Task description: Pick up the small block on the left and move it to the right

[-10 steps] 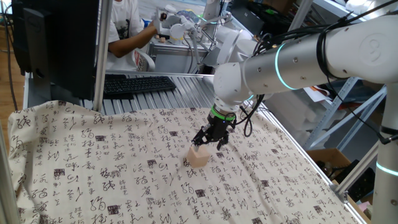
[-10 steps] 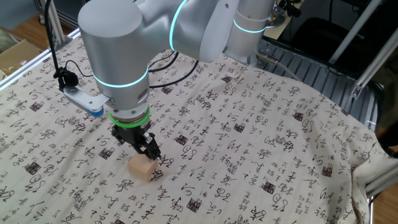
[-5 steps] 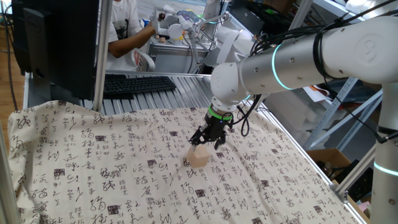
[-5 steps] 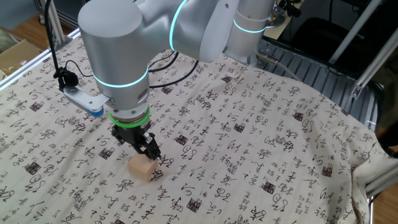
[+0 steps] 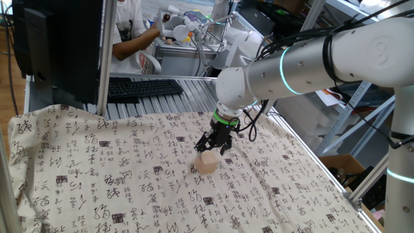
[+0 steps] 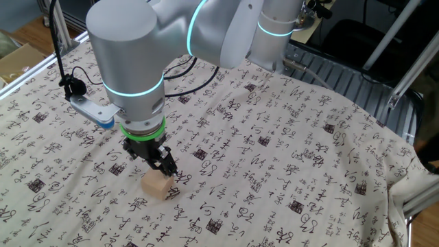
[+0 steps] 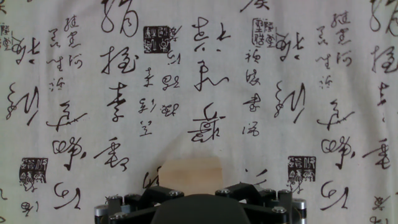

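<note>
Pincer (image 5: pixel 213 145) points straight down with its black fingers (image 6: pixel 167 165) spread wide and nothing between them. It hangs low over the counter (image 5: pixel 97 188), its tips just above the small block (image 5: pixel 207 163), and no frame shows them touching it. On the other fixed view the small block (image 6: pixel 157 186) sits on the cloth just beside and below the pincer (image 6: pixel 151 159); on the hand view the small block (image 7: pixel 193 171) shows at the bottom middle, right against the dark body of the hand. Above the pincer comes a green ring, then a thick grey wrist standing upright. From there the silver arm (image 5: pixel 310 58), with a glowing teal band, reaches out level from the right side. A white cloth printed with black calligraphy (image 6: pixel 288 137) covers the counter.
</note>
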Action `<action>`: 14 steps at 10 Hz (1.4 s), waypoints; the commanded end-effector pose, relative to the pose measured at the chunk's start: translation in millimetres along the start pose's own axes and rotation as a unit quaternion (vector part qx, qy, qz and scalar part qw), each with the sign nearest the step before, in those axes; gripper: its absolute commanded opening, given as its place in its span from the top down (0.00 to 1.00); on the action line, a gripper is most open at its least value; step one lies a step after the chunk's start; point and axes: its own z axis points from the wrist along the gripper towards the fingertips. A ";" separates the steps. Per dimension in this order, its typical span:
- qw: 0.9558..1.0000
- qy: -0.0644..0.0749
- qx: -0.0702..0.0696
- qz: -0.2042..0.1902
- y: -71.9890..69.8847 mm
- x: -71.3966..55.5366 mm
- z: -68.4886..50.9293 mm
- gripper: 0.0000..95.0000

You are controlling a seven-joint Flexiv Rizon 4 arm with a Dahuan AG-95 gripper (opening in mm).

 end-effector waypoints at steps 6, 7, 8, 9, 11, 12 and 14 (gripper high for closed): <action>1.000 0.000 0.004 0.005 -2.5 5.4 14.1 0.00; 1.000 0.000 0.004 0.006 -2.3 5.5 16.1 0.00; 1.000 0.000 0.003 0.007 -1.6 5.4 17.8 0.00; 1.000 0.000 0.004 0.010 -0.8 5.2 20.3 0.00; 1.000 -0.001 0.004 0.010 -0.5 4.9 21.3 0.00; 1.000 0.000 0.002 0.014 -0.5 4.9 21.4 0.20; 1.000 -0.002 0.000 0.015 -0.5 4.9 21.4 0.40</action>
